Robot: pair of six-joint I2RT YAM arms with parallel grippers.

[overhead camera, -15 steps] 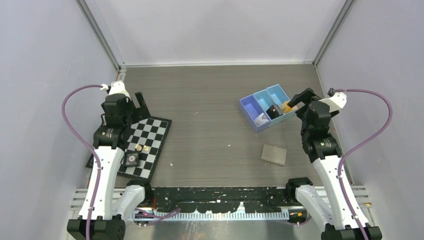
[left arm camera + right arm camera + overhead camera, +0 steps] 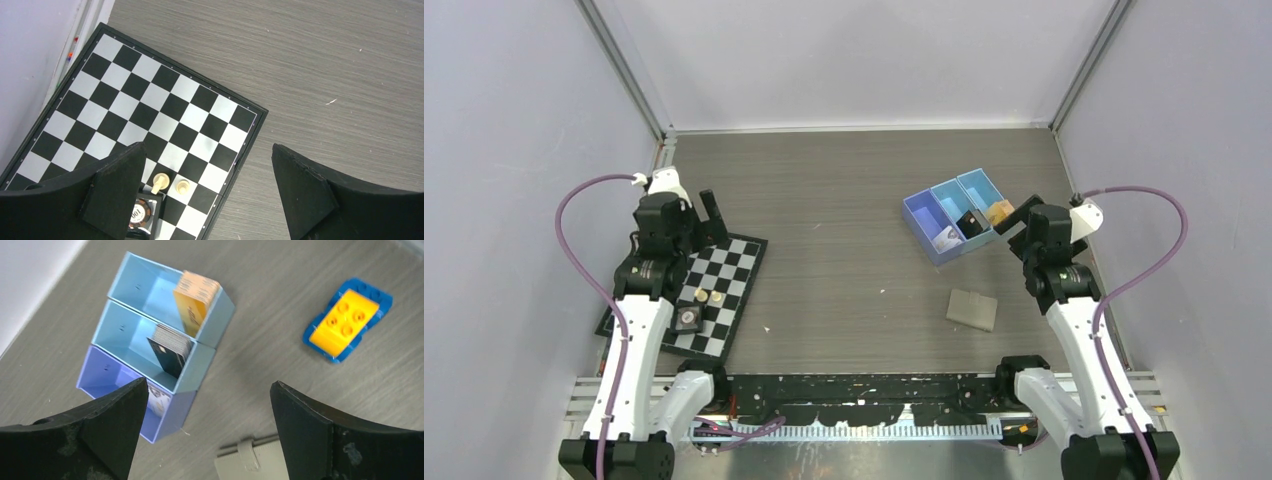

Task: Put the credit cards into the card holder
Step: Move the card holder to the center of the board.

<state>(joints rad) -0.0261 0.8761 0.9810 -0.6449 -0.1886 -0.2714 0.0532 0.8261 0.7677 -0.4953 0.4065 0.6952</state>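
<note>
Left pincer [image 2: 207,150], right pincer [image 2: 209,385] gape wide; credit cards [image 2: 192,305] lean in blue tray [image 2: 220,322] near toy car [image 2: 347,320].

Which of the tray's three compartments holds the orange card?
The pale blue end compartment, farthest from the violet compartment; the orange card leans against its wall. The middle one holds a black card.

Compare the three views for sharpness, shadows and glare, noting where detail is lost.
Top external: even, diffuse light, soft shadows, no glare; cards in the blue tray too small to read. Left wrist: chessboard crisp, faint sheen on some white squares. Right wrist: orange card slightly soft along its top edge; card holder cut off by the frame's bottom.
</note>
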